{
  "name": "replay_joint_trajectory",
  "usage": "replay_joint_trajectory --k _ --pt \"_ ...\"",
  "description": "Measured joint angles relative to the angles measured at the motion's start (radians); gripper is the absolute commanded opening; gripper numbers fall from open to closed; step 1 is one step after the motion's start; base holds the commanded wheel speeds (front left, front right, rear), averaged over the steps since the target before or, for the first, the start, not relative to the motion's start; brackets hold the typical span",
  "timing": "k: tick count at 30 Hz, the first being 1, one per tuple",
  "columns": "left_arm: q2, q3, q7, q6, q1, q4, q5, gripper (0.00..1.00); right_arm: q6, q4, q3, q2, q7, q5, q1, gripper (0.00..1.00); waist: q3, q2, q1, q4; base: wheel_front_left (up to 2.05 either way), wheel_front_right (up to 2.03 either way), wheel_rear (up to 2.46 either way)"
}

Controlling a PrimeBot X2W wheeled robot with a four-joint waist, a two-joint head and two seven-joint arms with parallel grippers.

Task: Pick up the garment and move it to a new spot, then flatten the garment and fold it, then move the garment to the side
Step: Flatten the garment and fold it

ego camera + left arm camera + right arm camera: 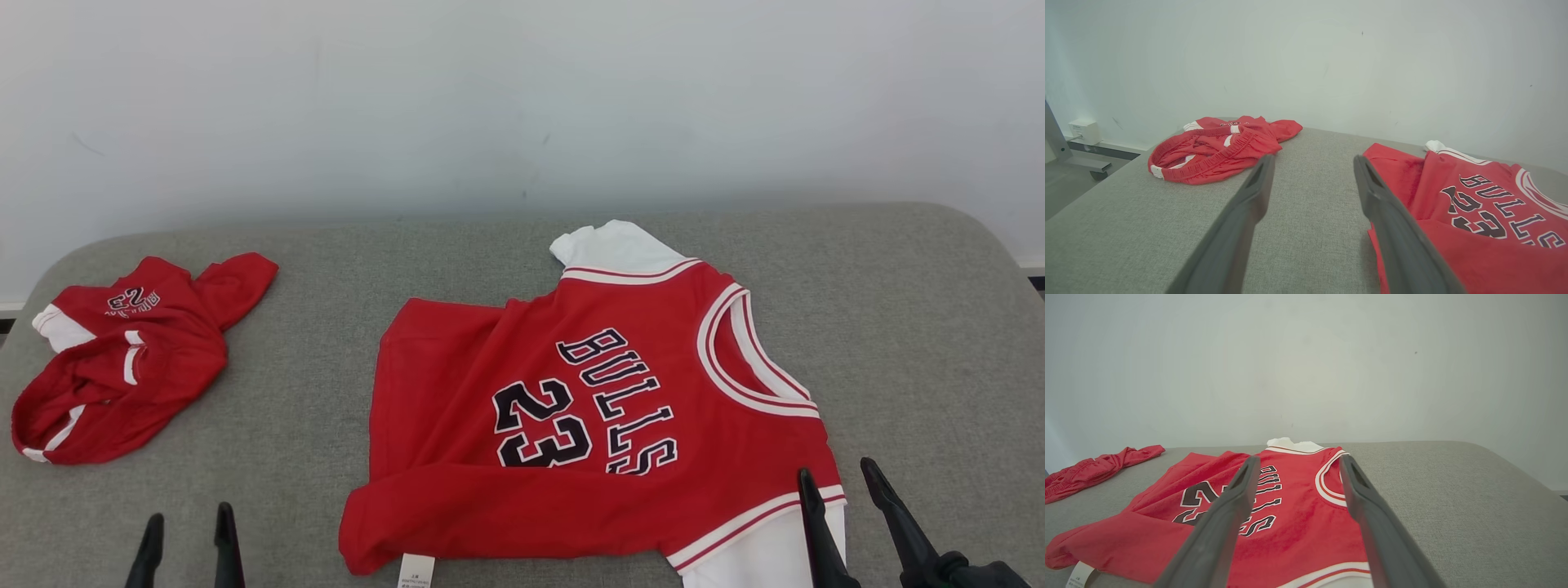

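Jersey (pixel 457 367) lies nearly flat on the table (pixel 939 327); my left gripper (pixel 188 513) and right gripper (pixel 835 467) both stand wide and empty. I judge folding and moving aside remain.

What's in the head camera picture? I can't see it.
A red Bulls 23 jersey lies spread on a grey padded table. A crumpled red garment sits to its left. The left gripper and right gripper, both open, poke up at the bottom.
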Motion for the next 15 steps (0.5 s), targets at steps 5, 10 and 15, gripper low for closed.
replay_joint_trajectory --k 5,10,15 --pt "-0.005 -0.029 0.000 -0.026 0.003 0.049 0.005 1.00 0.000 -0.008 0.006 -0.001 -0.001 -0.011 0.001 1.00 0.001 0.0000 0.0000 -0.004 0.00 0.00 0.00" --pt "-0.005 -0.102 0.000 -0.042 -0.014 0.136 0.017 1.00 0.000 -0.005 0.019 -0.007 -0.001 -0.011 -0.005 1.00 0.007 0.0000 0.0000 -0.019 0.00 0.00 0.00" --pt "0.012 -0.160 0.000 -0.047 -0.050 0.232 0.022 1.00 0.000 0.007 0.018 -0.012 -0.001 -0.011 -0.006 1.00 0.015 0.0000 0.0001 -0.035 0.00 0.00 0.00"
